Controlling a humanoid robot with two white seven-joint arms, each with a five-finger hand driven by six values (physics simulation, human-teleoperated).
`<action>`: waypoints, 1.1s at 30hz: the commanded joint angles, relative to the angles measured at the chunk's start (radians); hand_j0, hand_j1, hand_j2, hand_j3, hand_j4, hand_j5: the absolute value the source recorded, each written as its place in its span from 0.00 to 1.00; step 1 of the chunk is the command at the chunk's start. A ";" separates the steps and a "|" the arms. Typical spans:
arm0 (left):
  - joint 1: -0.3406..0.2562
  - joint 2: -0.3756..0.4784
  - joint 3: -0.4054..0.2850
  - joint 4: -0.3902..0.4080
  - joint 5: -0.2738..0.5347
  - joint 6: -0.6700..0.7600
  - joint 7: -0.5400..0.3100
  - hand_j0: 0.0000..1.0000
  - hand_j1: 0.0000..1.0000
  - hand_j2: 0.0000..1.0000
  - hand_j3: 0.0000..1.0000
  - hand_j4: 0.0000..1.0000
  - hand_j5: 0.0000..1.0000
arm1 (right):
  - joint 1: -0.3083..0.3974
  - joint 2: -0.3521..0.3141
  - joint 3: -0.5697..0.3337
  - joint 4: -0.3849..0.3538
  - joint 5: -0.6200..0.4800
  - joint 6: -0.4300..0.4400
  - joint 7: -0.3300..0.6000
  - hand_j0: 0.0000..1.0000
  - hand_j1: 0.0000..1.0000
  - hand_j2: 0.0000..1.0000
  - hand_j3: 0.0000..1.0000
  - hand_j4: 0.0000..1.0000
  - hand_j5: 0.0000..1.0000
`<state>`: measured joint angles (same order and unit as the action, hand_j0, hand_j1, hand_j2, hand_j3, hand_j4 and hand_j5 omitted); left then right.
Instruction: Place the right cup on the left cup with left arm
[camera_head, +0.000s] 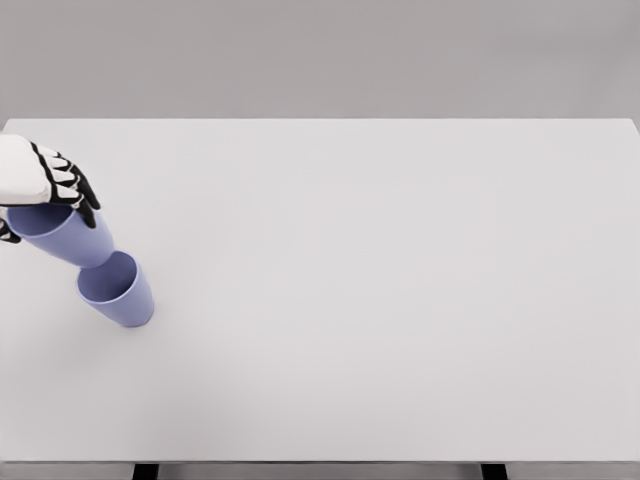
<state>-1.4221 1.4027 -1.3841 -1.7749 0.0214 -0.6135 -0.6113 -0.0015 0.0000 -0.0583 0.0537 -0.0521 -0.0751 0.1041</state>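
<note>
Where the pale grey wall meets its far edge, the white bench (400, 300) spreads flat across nearly the whole view, plain and unmarked. At the far left, the left robot hand (45, 185) has its black-jointed fingers curled over the rim of a lavender cup (70, 235), gripping it tilted above the bench. Just right of and below it a second lavender cup (117, 290) stands on the bench, mouth open and hollow. The held cup's base touches or overlaps its rim. Neither cup carries any writing.

Left hand (45, 185) at the far left edge, fingers curled downward, grasping.
</note>
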 joint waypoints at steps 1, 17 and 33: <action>0.000 0.012 0.002 0.000 0.005 0.003 0.000 0.68 0.68 0.68 0.68 0.68 0.68 | 0.000 0.000 0.000 0.000 0.000 0.000 0.000 1.00 1.00 1.00 1.00 1.00 1.00; 0.046 0.019 0.020 0.000 0.003 0.003 0.000 0.68 0.68 0.68 0.68 0.68 0.68 | -0.002 0.000 0.000 0.000 0.000 0.000 0.000 1.00 1.00 1.00 1.00 1.00 1.00; 0.045 0.036 0.056 -0.003 0.031 0.003 0.030 0.69 0.69 0.69 0.69 0.69 0.69 | -0.002 0.000 0.000 0.000 0.000 0.000 0.000 1.00 1.00 1.00 1.00 1.00 1.00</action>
<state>-1.3776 1.4385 -1.3314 -1.7775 0.0458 -0.6136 -0.5906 -0.0031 0.0000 -0.0583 0.0536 -0.0522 -0.0751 0.1041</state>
